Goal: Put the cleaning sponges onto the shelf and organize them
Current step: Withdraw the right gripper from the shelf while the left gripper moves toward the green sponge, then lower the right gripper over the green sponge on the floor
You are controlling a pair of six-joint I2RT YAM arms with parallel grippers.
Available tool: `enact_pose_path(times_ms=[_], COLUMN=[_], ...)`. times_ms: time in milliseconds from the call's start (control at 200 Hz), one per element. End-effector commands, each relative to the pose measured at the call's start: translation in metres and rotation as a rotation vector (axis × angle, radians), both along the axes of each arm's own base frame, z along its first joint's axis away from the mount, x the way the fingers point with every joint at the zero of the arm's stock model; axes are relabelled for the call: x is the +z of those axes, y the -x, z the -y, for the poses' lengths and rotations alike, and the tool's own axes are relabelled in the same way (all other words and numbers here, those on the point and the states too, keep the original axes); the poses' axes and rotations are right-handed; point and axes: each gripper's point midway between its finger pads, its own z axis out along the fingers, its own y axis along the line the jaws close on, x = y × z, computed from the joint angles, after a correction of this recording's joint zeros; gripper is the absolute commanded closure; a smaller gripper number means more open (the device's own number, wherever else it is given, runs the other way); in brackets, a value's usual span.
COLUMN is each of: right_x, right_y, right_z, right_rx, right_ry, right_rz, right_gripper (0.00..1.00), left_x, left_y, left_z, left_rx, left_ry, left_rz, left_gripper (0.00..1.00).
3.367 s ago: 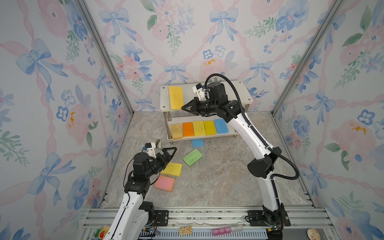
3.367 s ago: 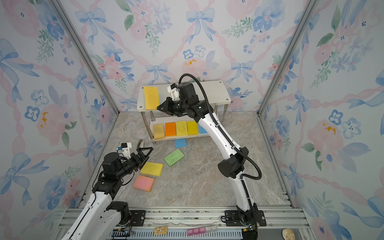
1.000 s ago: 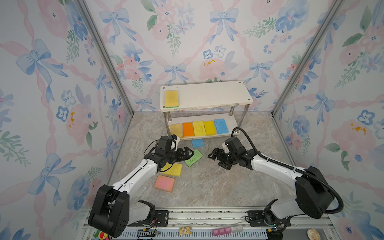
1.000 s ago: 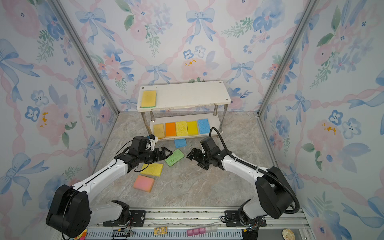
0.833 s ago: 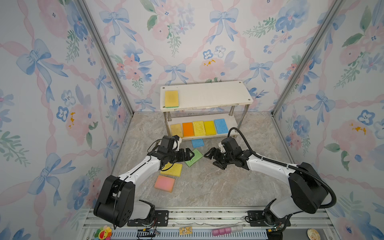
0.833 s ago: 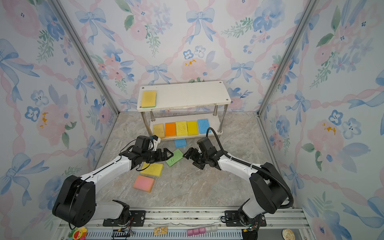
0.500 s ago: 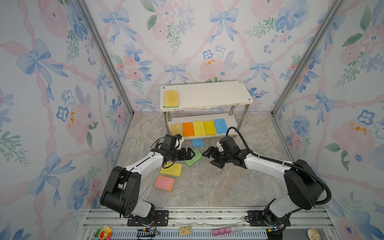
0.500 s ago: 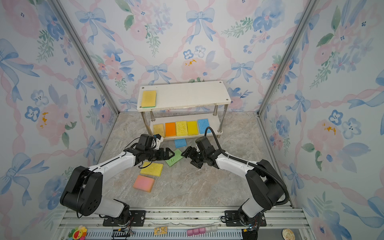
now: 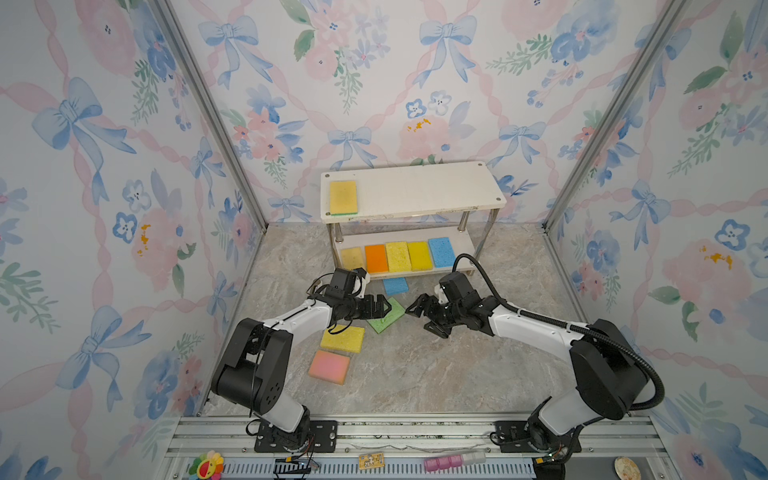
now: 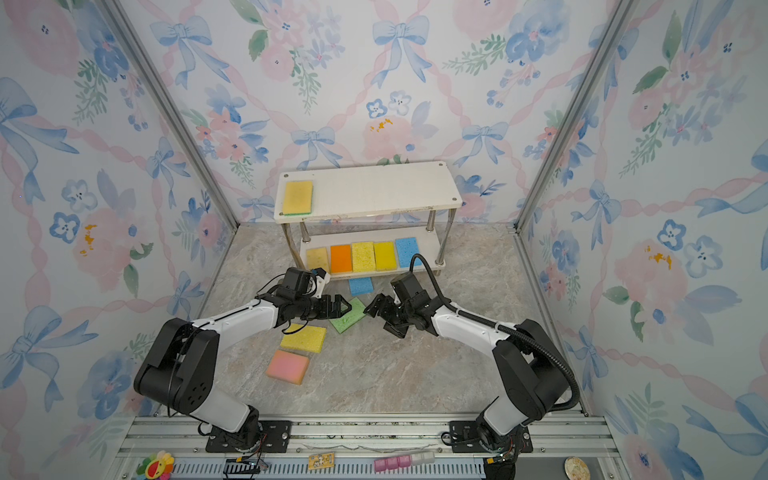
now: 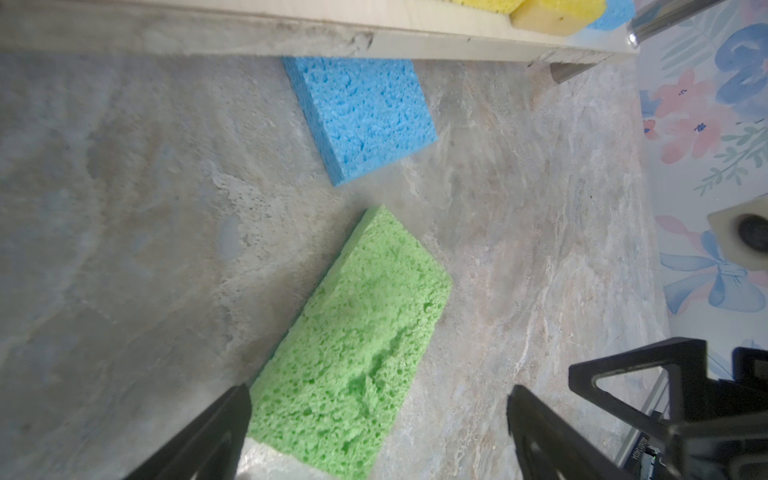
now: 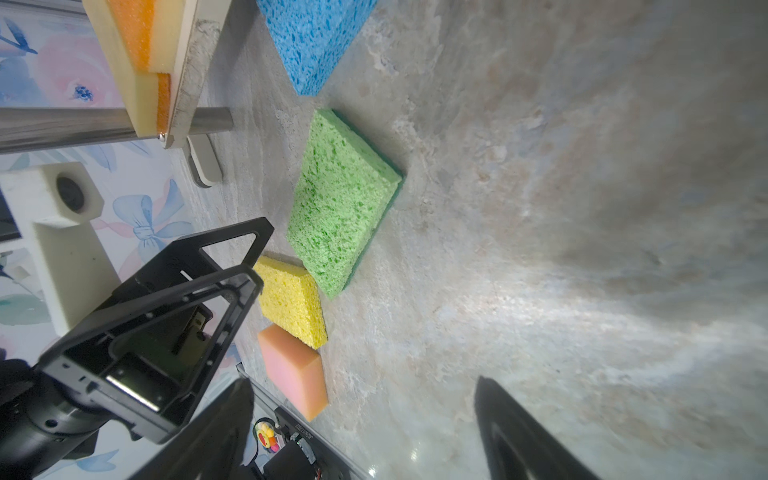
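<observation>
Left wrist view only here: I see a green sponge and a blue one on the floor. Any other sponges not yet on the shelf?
Observer: Two more, a yellow sponge and a pink sponge, lie on the floor too.
Operator: How full is the lower board?
Observer: A row of five sponges sits on the lower board.
Operator: And the top?
Observer: The top board carries one green-backed sponge, near its left end in a top view.
</observation>
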Motion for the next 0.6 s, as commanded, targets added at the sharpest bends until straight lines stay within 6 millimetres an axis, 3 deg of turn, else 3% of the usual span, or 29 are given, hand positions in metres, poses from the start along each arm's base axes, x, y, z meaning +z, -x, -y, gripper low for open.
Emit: enact_pose_path(times_ms=[0, 405, 595], right_x=[0.011, 0.011, 0.009], right_y=[-0.002, -0.004, -0.004], right_z=[0.01, 0.023, 0.023], right_rx=[-0.008, -0.025, -0.024], right_ry=[0.013, 0.025, 0.029], right_rz=[0.023, 0.021, 0.016], right_gripper=[0.13, 0.12, 0.12], left_x=[0.001, -0.01, -0.018], left_y=[-0.008, -0.011, 0.003], left_z=[0.006, 0.018, 0.03], left_rx=[-0.023, -0.05, -0.079], left_ry=[-0.004, -0.01, -0.01], left_rz=[0.029, 0.008, -0.024], left_gripper=[0.02, 0.02, 0.02])
